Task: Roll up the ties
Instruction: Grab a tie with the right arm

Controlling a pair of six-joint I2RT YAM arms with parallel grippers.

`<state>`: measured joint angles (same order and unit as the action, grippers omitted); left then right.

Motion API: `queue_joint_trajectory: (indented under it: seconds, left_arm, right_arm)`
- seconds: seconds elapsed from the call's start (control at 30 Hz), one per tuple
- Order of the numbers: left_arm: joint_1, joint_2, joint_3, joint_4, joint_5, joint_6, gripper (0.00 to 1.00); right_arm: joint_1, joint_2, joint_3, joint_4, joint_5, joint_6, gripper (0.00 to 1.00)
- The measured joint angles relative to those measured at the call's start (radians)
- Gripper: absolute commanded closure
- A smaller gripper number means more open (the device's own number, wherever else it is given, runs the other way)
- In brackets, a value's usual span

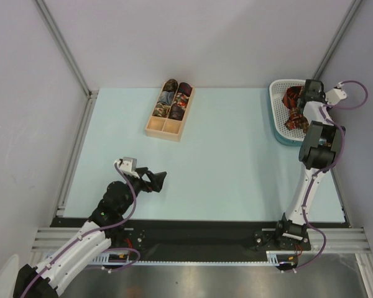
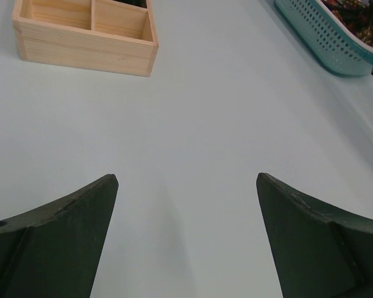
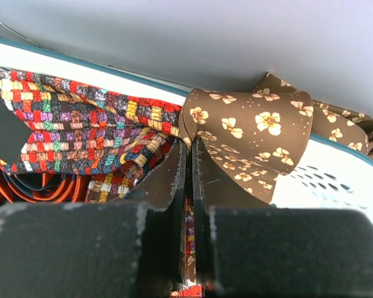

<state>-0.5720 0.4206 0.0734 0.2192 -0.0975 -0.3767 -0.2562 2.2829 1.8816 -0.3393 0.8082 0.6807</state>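
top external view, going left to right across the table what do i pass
left arm → wooden divided box → white basket; the right arm overlaps the basket, so it is left out

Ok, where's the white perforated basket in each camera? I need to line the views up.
Top external: the basket sits at the far right edge of the table.
Left wrist: upper right corner, with its teal perforated outer wall showing.
Right wrist: very close up; its white perforated wall is at lower right.
Shared landmark: the patterned ties heaped inside it show in all three views.
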Motion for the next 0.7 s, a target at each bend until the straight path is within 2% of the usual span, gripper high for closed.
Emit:
queue_joint_trajectory:
  seconds: [0.2,0.33,0.7]
  left_arm:
    - [0.0,0.0,0.0,0.005,0.007,0.0,0.0]
    - [0.0,-0.001,0.0,0.005,0.016,0.0,0.0]
    - [0.0,-0.005,0.0,0.004,0.031,0.0,0.0]
  right_arm:
    - [0.036,-0.075,-0.116,0.067,0.05,-0.051,1.0]
    - [0.113,-0.173,-0.175,0.134,0.113,-0.133,1.0]
    - [0.294,-0.406,-0.185,0.285,0.185,-0.306,1.0]
